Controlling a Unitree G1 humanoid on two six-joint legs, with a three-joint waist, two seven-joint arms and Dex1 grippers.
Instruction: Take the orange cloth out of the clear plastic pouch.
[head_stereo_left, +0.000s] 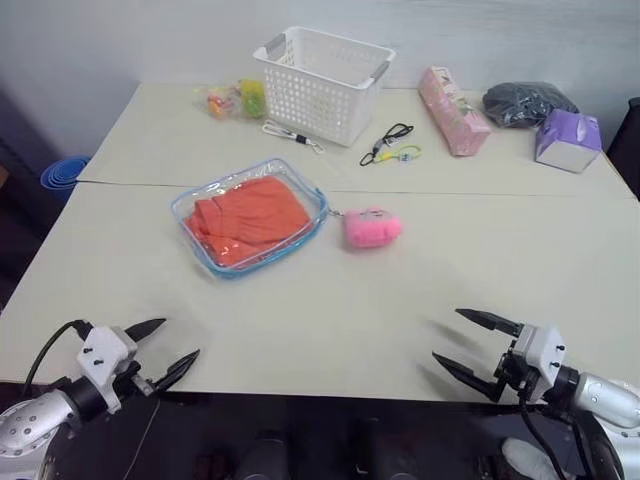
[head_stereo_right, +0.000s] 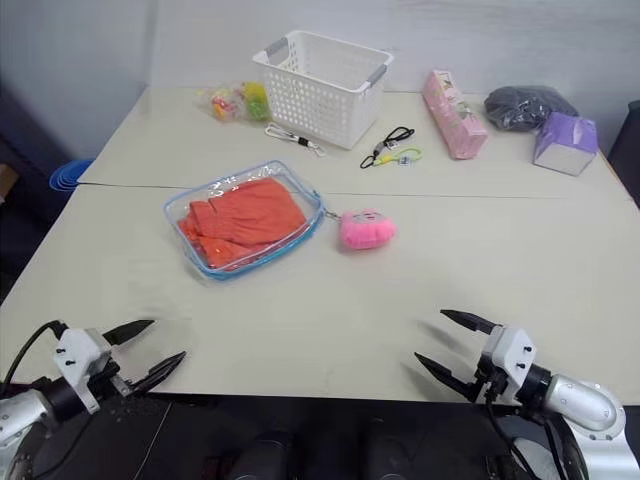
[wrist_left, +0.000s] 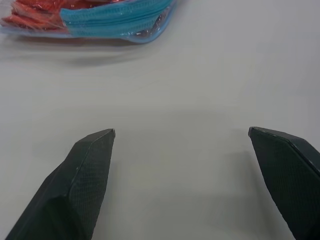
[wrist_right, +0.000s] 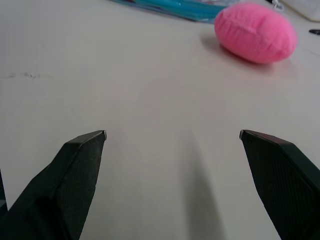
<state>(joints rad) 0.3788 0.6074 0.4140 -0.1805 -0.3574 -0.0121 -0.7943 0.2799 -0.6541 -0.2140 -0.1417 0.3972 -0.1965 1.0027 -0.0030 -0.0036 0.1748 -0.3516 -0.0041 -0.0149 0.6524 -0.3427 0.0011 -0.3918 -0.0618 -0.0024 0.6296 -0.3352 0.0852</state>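
One clear plastic pouch (head_stereo_left: 250, 215); one orange cloth (head_stereo_left: 250, 218); one pink pom-pom (head_stereo_left: 372, 228); one white basket (head_stereo_left: 322, 83); one pink packet (head_stereo_left: 453, 111); one purple box (head_stereo_left: 568, 140); one dark bundle (head_stereo_left: 527, 102); two grippers, left gripper (head_stereo_left: 162, 350) and right gripper (head_stereo_left: 462, 343).

I am looking at what reads as a lab or test room set up for handling trials, not a lived-in home. Two plain pale worktops (head_stereo_left: 420, 300) are standing pushed together, their seam running across the middle, against a bare light wall. Small unrelated household things are lying spread out like props: a white plastic basket (head_stereo_left: 325, 82), a pink packet (head_stereo_left: 453, 124), a purple box (head_stereo_left: 568, 140), a dark bundle (head_stereo_left: 526, 102), a lanyard (head_stereo_left: 388, 146), some bright little packets (head_stereo_left: 232, 99), and a clear plastic pouch (head_stereo_left: 250, 216) with a pink pom-pom (head_stereo_left: 371, 228). A blue tub (head_stereo_left: 62, 176) is sitting on the floor beside the worktop.
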